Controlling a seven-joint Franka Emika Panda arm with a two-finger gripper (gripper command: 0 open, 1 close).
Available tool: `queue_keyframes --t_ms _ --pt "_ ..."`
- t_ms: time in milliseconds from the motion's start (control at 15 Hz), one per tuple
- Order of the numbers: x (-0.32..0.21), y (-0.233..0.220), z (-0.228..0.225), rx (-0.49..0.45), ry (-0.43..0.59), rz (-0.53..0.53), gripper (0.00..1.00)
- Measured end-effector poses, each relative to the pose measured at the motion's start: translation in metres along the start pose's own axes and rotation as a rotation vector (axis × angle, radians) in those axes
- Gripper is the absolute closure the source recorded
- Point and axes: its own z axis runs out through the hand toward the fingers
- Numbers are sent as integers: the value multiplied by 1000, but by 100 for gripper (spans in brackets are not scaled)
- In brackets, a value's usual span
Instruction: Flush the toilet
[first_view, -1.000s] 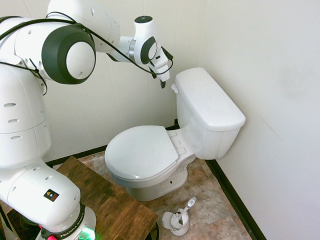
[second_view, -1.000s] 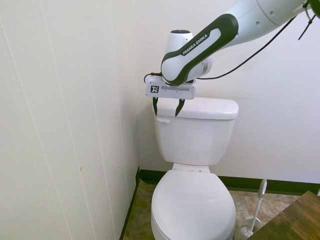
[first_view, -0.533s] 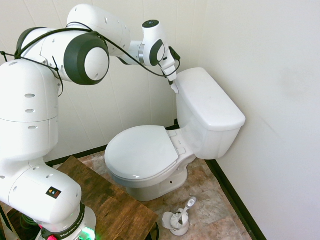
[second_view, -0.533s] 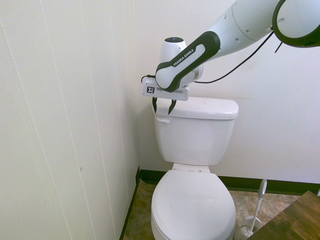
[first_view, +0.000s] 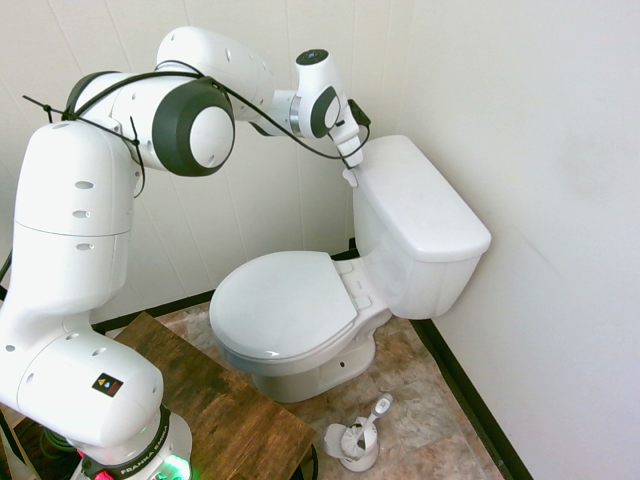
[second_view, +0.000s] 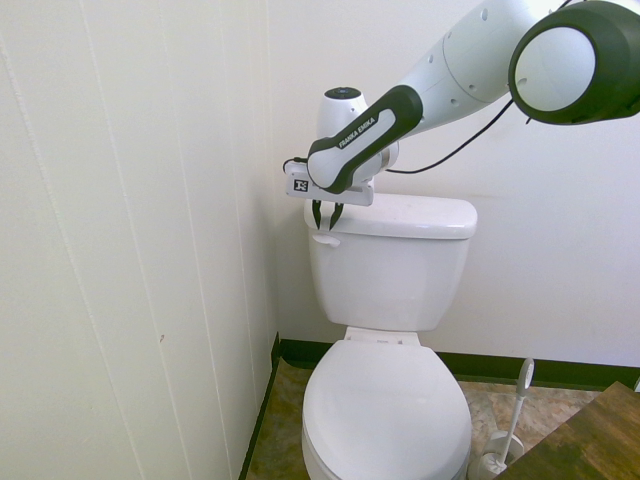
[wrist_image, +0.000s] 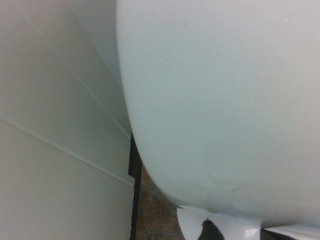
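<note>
The white toilet (first_view: 300, 305) stands in the corner with its lid down. Its tank (first_view: 420, 205) is against the back wall. The small white flush lever (first_view: 349, 177) sticks out of the tank's upper corner nearest the panelled wall. My gripper (first_view: 353, 160) hangs right above that lever, fingers pointing down. In the second exterior view the gripper (second_view: 326, 226) is open by a narrow gap, its tips just over the lever (second_view: 325, 239) and holding nothing. The wrist view is mostly filled by the white top of the tank's (wrist_image: 225, 100) lid.
The panelled wall (second_view: 150, 250) runs close beside the tank and the gripper. A white toilet-brush holder (first_view: 355, 440) stands on the floor by the bowl. A dark wooden board (first_view: 220, 400) lies in front of the toilet.
The gripper has moved toward the tank's corner and come down to just above the lever. Its fingers have drawn closer together over the last second.
</note>
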Motion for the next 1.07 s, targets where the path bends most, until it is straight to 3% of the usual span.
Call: queue_keyframes --t_ms 1067 --pt "-1 3 40 -34 -1 13 100"
